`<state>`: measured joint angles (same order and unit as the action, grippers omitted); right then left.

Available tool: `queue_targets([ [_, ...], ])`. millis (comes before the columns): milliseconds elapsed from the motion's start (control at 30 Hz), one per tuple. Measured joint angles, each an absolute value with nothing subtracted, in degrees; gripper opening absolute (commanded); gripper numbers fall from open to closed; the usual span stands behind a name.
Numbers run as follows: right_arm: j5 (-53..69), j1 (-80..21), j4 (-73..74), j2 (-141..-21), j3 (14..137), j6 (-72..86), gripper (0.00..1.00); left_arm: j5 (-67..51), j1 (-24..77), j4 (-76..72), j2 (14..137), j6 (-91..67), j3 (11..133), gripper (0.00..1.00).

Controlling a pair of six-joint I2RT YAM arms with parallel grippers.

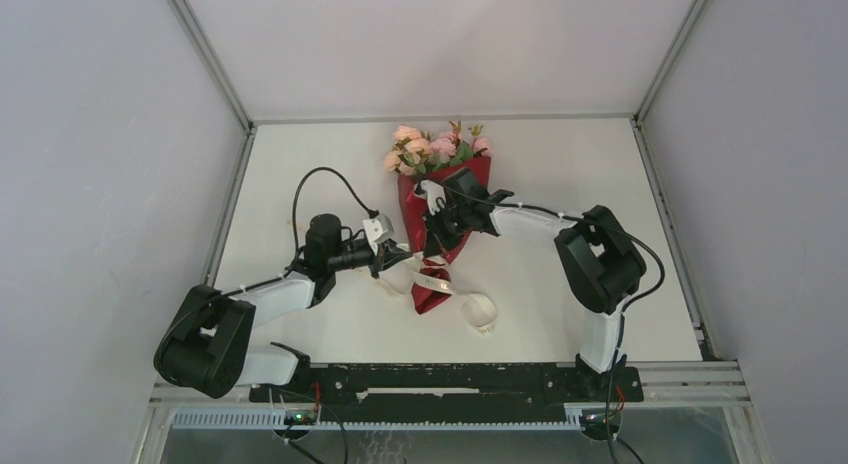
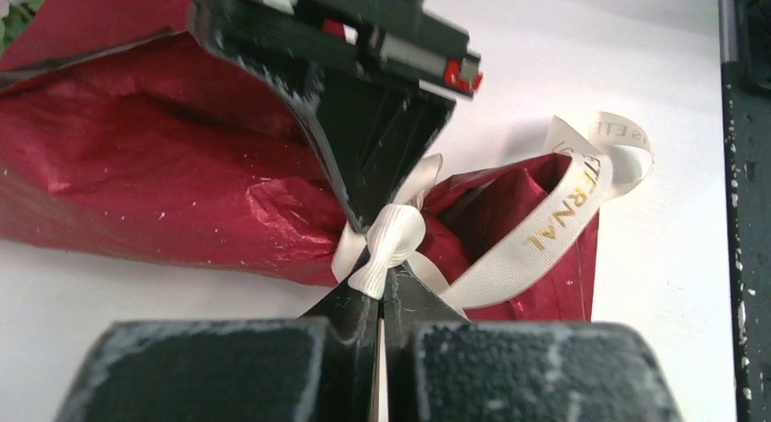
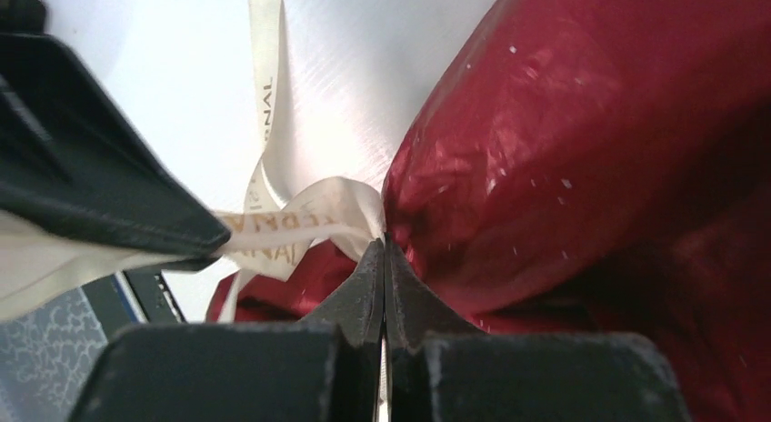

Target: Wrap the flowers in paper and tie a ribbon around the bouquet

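The bouquet (image 1: 443, 219) lies on the white table, its pink flowers (image 1: 432, 147) pointing to the far side and the red paper (image 2: 136, 158) tapering toward me. A cream ribbon (image 2: 393, 236) with gold letters is cinched around the cone's narrow neck, and a loose end (image 1: 480, 314) trails to the right. My left gripper (image 2: 383, 278) is shut on the ribbon just at the knot. From the other side, my right gripper (image 3: 384, 245) is shut with its tips on the ribbon (image 3: 305, 224) where it meets the paper (image 3: 582, 140). The two grippers face each other across the knot.
Metal frame rails (image 1: 225, 84) and grey walls bound the table on the left, right and back. A black rail (image 1: 440, 379) runs along the near edge by the arm bases. A loop of ribbon (image 2: 618, 145) lies on the table beyond the cone's tip.
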<state>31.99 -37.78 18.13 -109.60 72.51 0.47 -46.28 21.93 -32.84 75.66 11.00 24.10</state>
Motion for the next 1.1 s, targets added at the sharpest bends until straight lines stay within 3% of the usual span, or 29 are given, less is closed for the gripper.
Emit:
queue_targets([
  [467,35.3,-34.1,15.2,-99.1,65.8,5.0,0.0,-51.0,21.9,-26.5,75.8,31.6,24.4,0.0],
  [833,36.5,-33.4,12.6,-99.0,62.7,7.2,0.0,-29.0,21.9,-30.6,78.4,-2.0,26.0,0.06],
  [900,36.6,-33.4,12.2,-99.0,62.6,7.5,0.0,-24.9,21.9,-30.8,79.4,-8.2,26.3,0.1],
  [1100,37.2,-33.4,10.9,-99.0,62.6,8.3,0.0,-16.2,21.9,-30.4,82.7,-18.7,26.4,0.57],
])
